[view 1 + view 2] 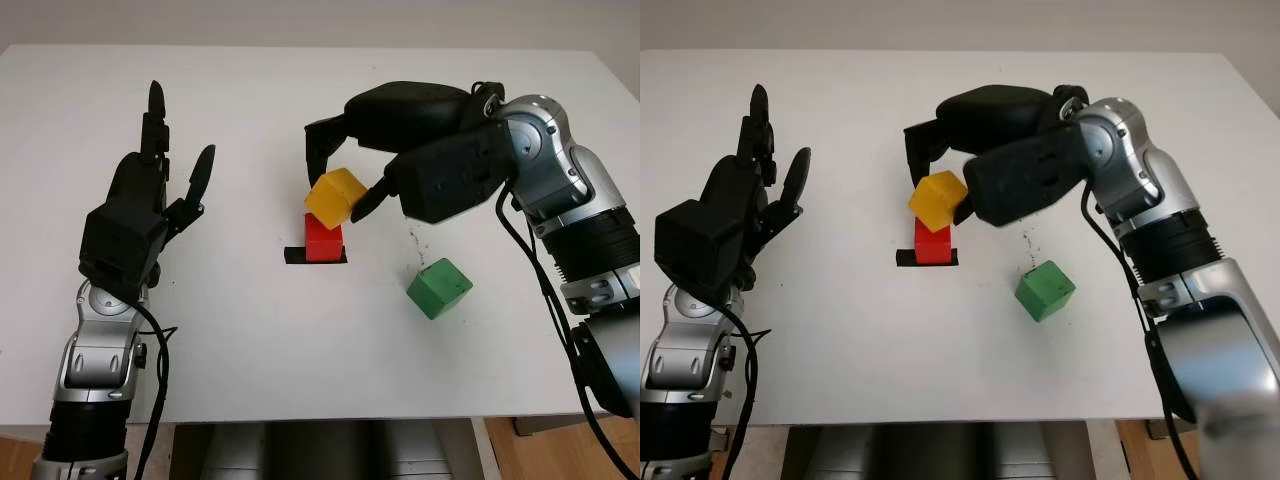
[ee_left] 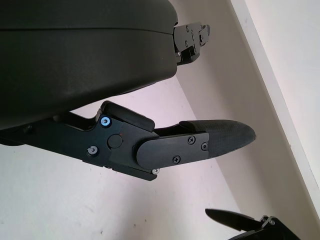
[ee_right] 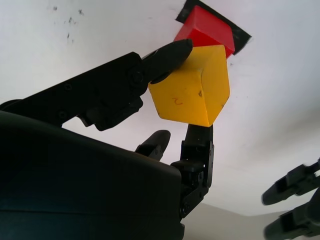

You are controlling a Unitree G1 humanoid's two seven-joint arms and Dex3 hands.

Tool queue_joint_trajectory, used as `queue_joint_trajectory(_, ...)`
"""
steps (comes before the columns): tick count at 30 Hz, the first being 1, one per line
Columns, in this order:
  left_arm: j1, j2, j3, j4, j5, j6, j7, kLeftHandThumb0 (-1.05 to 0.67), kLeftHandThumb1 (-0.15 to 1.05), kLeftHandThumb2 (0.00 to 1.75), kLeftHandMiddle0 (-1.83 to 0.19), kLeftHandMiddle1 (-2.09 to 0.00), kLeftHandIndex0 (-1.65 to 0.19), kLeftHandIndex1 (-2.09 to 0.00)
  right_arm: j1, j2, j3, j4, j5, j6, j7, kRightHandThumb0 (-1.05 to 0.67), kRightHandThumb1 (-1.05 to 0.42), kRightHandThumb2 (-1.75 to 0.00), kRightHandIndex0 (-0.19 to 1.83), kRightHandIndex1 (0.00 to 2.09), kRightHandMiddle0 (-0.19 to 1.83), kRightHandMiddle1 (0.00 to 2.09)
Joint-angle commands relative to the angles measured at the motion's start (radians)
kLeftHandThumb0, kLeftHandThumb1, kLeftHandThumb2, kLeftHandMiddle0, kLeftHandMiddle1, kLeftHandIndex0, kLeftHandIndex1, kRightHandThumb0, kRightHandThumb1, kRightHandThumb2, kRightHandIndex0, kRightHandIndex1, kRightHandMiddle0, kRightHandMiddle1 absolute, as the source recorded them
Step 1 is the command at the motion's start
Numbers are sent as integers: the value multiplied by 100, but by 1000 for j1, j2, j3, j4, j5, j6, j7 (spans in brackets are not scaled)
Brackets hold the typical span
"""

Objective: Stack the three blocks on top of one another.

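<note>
A red block (image 1: 323,240) stands on a black tape mark (image 1: 296,256) at the table's middle. Just above it my right hand (image 1: 340,195) is shut on a yellow block (image 1: 336,198), which is tilted and still clear of the red block's top. In the right wrist view the fingers (image 3: 165,55) pinch the yellow block (image 3: 192,90) from two sides, with the red block (image 3: 205,29) behind it. A green block (image 1: 439,287) lies alone on the table to the right of the red one. My left hand (image 1: 165,165) is open, raised over the left part of the table.
The white table (image 1: 250,340) has its front edge close to me with grey metal and some brown wooden floor below it. Small dark specks (image 1: 411,240) mark the surface beside the green block.
</note>
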Motion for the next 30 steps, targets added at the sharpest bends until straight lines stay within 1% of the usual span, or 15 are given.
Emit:
queue_joint_trajectory(1,10,-5,0,-15,-3,-4,4,-77,105,57,19,0,19,0,-46,-16,0,40,-13,-70,-35,-42,-94,-5,30,49,41,137)
queue_joint_trajectory(4,10,-7,0,-15,4,-2,12,-78,105,57,19,-1,19,0,-74,-16,10,104,-53,-169,-97,-44,-94,-5,32,46,46,129)
queue_joint_trajectory(7,13,-5,-2,-21,8,6,14,-78,105,57,19,-1,19,0,-100,-13,21,169,-93,-252,-167,-45,-93,-5,34,46,50,126)
queue_joint_trajectory(11,15,-8,2,-30,3,13,11,-78,105,57,19,0,19,0,-133,-13,43,241,-153,-330,-253,-47,-93,-5,33,46,51,125)
queue_joint_trajectory(15,17,-6,2,-26,1,-1,11,-76,105,57,19,0,19,0,-164,-17,73,294,-248,-390,-382,-48,-92,-5,33,46,53,123)
queue_joint_trajectory(18,17,-4,-2,-33,10,18,15,-77,105,57,19,0,19,0,-185,-21,104,317,-342,-424,-520,-50,-90,-5,34,48,57,122)
queue_joint_trajectory(21,18,-9,1,-35,6,14,15,-77,105,58,19,0,19,0,-207,-25,140,332,-426,-449,-636,-50,-88,-5,22,68,60,120)
queue_joint_trajectory(24,19,-12,1,-40,5,22,16,-77,105,57,19,0,19,0,-226,-24,166,349,-470,-459,-699,-49,-89,-5,17,75,59,121)
queue_joint_trajectory(30,23,-13,-3,-55,18,40,23,-77,105,58,19,0,19,0,-257,-14,211,389,-515,-475,-781,-48,-88,-5,18,76,61,123)
